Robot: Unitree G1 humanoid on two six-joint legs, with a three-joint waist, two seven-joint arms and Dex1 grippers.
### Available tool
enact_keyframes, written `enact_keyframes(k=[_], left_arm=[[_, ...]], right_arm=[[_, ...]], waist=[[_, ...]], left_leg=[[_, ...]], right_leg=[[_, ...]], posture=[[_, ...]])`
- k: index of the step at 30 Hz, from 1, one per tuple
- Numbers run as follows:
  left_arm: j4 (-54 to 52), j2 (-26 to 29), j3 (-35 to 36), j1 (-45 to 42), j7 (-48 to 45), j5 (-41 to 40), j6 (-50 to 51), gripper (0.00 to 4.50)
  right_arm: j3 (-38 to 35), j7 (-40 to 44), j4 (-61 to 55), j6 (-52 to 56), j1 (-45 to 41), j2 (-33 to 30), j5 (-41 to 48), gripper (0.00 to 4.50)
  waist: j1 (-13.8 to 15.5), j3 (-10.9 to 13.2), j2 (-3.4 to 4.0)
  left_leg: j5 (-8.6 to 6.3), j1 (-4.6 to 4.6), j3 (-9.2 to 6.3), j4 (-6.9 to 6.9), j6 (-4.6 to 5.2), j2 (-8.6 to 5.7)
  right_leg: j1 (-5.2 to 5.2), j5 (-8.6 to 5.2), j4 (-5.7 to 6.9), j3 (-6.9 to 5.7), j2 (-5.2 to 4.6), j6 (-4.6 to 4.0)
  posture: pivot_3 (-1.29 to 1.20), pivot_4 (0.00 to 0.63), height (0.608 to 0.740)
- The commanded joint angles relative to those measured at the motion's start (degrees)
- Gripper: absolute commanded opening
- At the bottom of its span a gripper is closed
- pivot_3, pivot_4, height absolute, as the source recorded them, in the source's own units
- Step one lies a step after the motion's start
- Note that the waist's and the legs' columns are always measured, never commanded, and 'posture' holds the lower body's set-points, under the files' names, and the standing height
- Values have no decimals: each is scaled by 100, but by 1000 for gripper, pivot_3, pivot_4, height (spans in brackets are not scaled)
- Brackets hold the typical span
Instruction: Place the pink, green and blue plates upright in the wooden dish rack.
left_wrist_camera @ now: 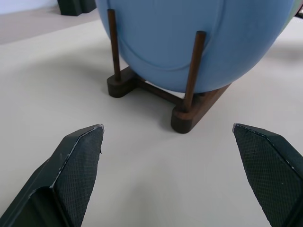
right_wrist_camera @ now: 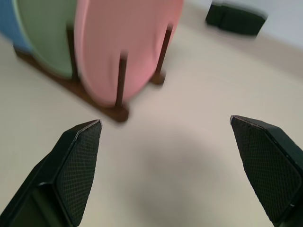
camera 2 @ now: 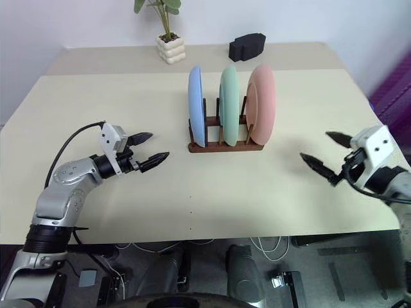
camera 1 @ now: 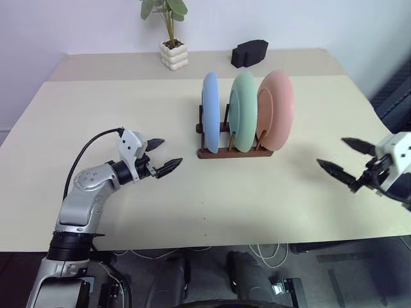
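Wooden rack (camera 1: pixel 232 149) at mid-table holds our three plates upright: blue plate (camera 1: pixel 210 111) leftmost, green plate (camera 1: pixel 243 110) in the middle, pink plate (camera 1: pixel 276 110) rightmost. We read no writing on them. Our left gripper (camera 1: pixel 160 155) and right gripper (camera 1: pixel 342 158) hang either side, fingers spread wide, holding nothing.

Blue plate (camera 1: pixel 210 110), green plate (camera 1: pixel 243 110), pink plate (camera 1: pixel 276 108): smooth, matt. Dish rack (camera 1: pixel 234 152): dark brown wood, smooth, faint sheen. Tabletop (camera 1: pixel 128 115): cream, matt, smooth. Left tool (camera 1: pixel 160 156) and right tool (camera 1: pixel 347 160): black fingers, finely textured pads. Plant pot (camera 1: pixel 174 54): white, glossy.
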Motion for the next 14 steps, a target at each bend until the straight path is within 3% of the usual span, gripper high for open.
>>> enact_keyframes(k=[1,14], left_arm=[[-45,194,329,136,-16,-3,-174,4500],[-232,263,454,431,55,-32,-150,4500]], right_arm=[[17,53,252,-273,-175,42,-171,4448],[229,207,710,-308,-460,117,-291,4448]], waist=[[4,0,0],[40,0,0]], left_leg=[[0,0,0,0,0,1],[0,0,-6,0,0,-2]], right_leg=[[0,0,0,0,0,1],[5,1,-1,-5,-16,2]], posture=[[0,150,740],[0,150,740]])
